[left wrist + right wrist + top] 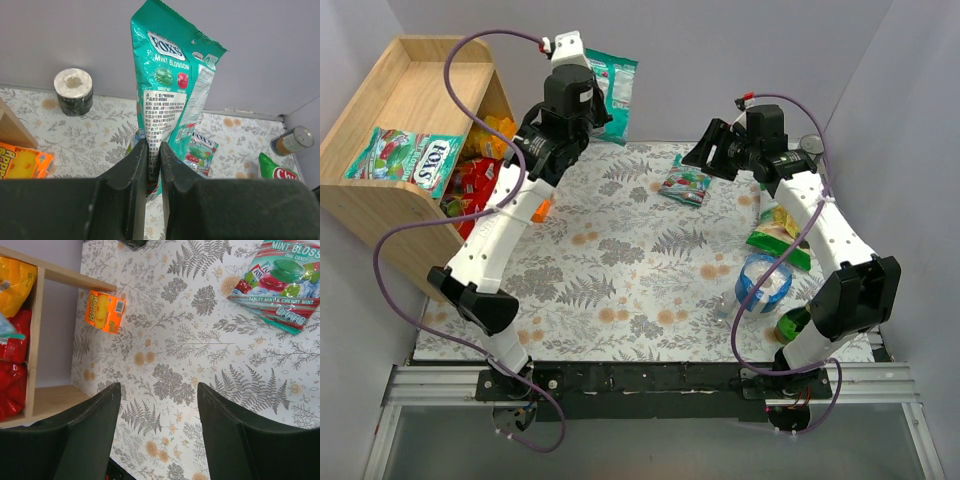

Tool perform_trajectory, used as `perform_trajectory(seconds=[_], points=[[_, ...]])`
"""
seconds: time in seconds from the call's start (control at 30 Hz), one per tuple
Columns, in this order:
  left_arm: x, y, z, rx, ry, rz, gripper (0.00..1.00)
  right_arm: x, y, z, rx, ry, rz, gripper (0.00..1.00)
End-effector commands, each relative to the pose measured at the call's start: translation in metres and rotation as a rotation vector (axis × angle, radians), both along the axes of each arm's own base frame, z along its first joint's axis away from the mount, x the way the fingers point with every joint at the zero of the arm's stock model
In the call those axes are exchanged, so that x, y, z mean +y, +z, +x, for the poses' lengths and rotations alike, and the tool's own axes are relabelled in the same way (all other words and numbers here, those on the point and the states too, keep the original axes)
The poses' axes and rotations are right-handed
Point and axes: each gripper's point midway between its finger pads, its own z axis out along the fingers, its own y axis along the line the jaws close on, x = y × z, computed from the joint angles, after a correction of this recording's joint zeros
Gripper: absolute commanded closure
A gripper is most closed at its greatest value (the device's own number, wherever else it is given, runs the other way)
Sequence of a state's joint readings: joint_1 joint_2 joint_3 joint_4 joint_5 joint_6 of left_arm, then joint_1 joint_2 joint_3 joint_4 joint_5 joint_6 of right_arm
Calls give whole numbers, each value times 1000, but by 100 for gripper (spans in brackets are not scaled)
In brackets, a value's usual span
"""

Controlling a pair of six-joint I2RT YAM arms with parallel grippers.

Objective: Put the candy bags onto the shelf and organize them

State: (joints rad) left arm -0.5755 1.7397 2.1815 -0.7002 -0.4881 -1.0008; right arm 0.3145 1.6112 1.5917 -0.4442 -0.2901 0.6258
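Observation:
A teal candy bag (614, 88) (172, 80) hangs upright above the table's far edge, with my left gripper (596, 117) (153, 145) shut on its lower end. The wooden shelf (412, 92) (56, 399) stands at the far left, just left of that gripper. One teal bag (405, 158) lies on its top tier, with red bags (468, 188) (12, 365) and yellow-orange bags (496, 133) (15, 282) lower down. Another teal bag (685, 185) (280, 284) lies flat on the table. My right gripper (712, 152) (159, 388) hovers open just beside it, holding nothing.
A small orange packet (542, 209) (104, 311) lies by the shelf's foot. A green-and-white snack bag (778, 236) (278, 173), a blue-and-white roll (765, 285) and a green bottle (796, 322) sit at the right. A dark roll (73, 91) and a can (292, 140) stand by the back wall.

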Motion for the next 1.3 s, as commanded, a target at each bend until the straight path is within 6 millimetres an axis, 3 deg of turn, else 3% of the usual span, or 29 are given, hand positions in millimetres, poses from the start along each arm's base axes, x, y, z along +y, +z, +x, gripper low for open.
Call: perform_trajectory(seconds=[0.0, 0.33, 0.43, 0.57, 0.73, 1.03, 1.27], points=[[34, 76, -29, -183, 78, -100, 100, -4, 14, -1, -46, -17, 18, 30], [100, 119, -29, -295, 305, -155, 100, -2, 12, -11, -32, 0, 40, 30], [125, 132, -36, -335, 368, -170, 100, -3, 8, -15, -22, 1, 39, 31], [177, 146, -52, -378, 496, -178, 100, -4, 4, -21, -15, 1, 39, 31], [225, 139, -55, -376, 620, -173, 100, -2, 0, -24, -2, 15, 40, 30], [276, 127, -70, -372, 774, -229, 100, 1, 0, -19, 9, 38, 28, 30], [301, 112, -81, -390, 918, -298, 100, 2, -2, -17, 18, 55, 17, 30]])
